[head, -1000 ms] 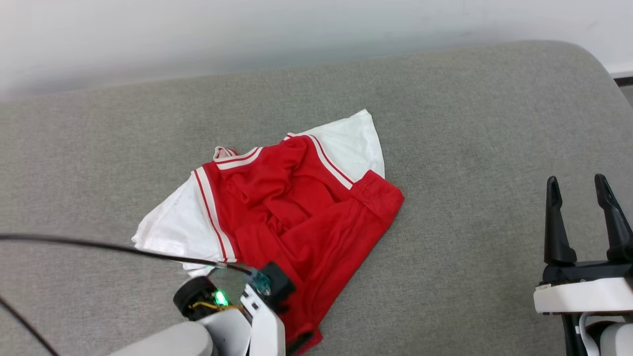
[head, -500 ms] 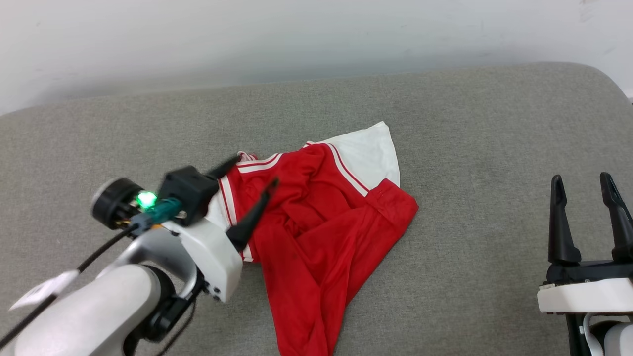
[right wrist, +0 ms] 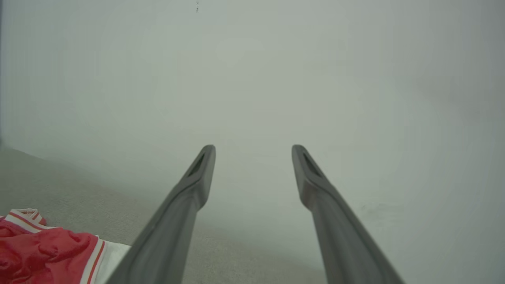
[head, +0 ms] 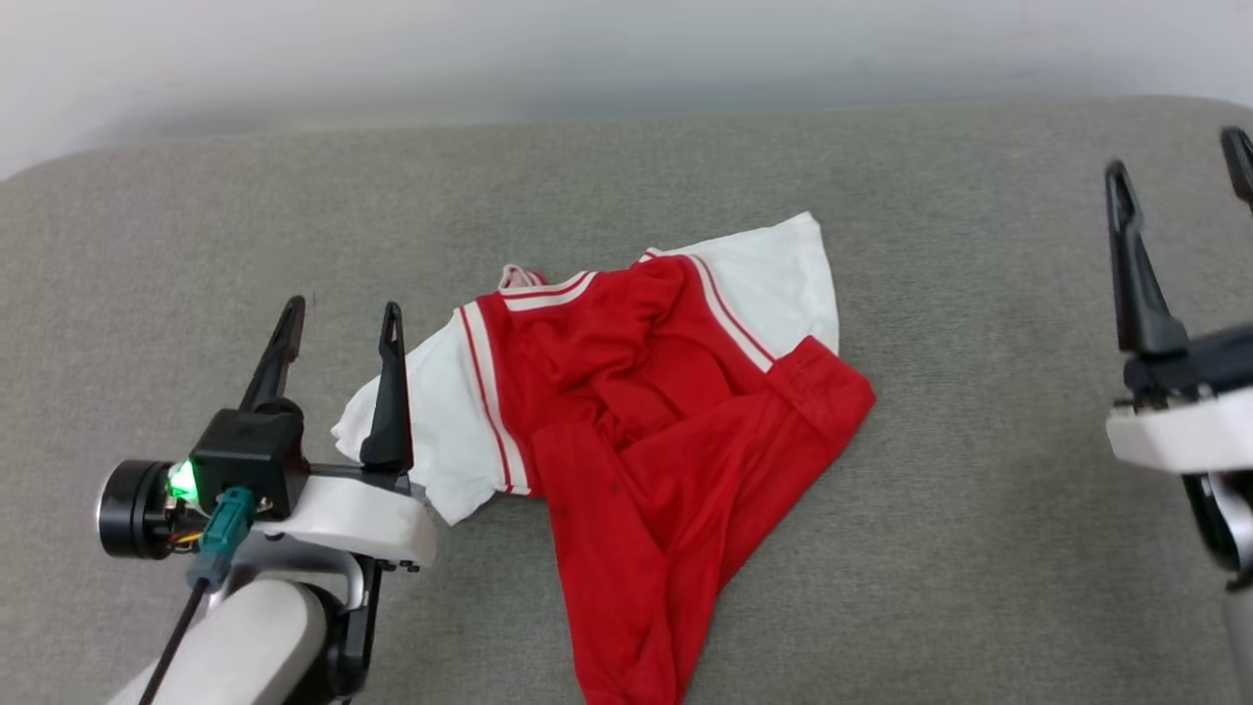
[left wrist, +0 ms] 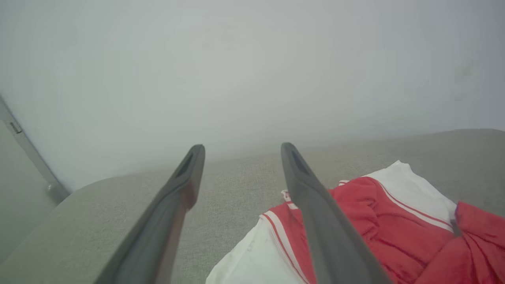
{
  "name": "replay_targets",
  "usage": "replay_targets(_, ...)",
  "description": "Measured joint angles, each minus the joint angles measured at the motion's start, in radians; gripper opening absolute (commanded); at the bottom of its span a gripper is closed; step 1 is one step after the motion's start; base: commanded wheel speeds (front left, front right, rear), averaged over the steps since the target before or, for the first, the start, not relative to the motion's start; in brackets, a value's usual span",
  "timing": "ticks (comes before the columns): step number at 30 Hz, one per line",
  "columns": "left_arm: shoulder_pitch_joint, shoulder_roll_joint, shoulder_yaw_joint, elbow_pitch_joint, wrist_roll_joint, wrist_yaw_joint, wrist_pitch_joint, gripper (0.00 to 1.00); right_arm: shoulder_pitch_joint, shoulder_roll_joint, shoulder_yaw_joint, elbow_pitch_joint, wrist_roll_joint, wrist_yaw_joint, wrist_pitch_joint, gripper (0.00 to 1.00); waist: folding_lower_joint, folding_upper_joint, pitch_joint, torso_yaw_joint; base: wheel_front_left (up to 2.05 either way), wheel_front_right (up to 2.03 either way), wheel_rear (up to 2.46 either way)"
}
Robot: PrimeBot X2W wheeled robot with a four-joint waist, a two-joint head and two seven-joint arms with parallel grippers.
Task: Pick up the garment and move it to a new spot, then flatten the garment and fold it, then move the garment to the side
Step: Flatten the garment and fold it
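Note:
The garment [head: 646,411], a red shirt with white sleeves and red-and-white striped trim, lies crumpled in a loose heap in the middle of the grey padded surface [head: 959,509]. Its lettering is hidden. My left gripper [head: 343,313] hovers open just left of the white sleeve, with nothing between its fingers. In the left wrist view the garment [left wrist: 394,221] sits to the right of the spread fingers [left wrist: 315,205]. My right gripper [head: 1180,157] stands open and empty at the far right, well apart from the cloth. The right wrist view catches the garment [right wrist: 47,252] at its lower left corner.
A pale wall [head: 587,49] runs along the far edge of the grey surface. A black cable [head: 176,636] trails from my left wrist at the lower left. Bare grey padding lies on both sides of the garment.
My left arm rose from the garment's lower edge, swung left and now points up beside the sleeve, jaws wide. The right gripper sits higher in view. The camera has shifted too.

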Motion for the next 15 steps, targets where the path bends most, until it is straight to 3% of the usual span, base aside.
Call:
replay_targets(3,0.044,-0.072,0.079,-0.027,0.065,0.007,-0.001,1.00,-0.117,-0.080,0.106,0.062,0.034,0.000,0.040,1.00,0.0000,0.0000,0.024,0.021,0.00,0.00,0.00)
replay_targets(6,0.102,-0.139,0.147,-0.035,0.129,-0.016,-0.002,1.00,-0.255,-0.149,0.226,0.114,0.119,0.000,0.175,1.00,0.0000,0.0000,0.052,0.041,0.00,0.00,0.00)
replay_targets(15,0.189,-0.326,0.330,-0.059,0.320,-0.113,-0.003,1.00,-0.598,-0.309,0.592,0.233,0.537,0.000,0.803,1.00,0.0000,0.0000,0.153,0.097,0.00,0.00,0.00)
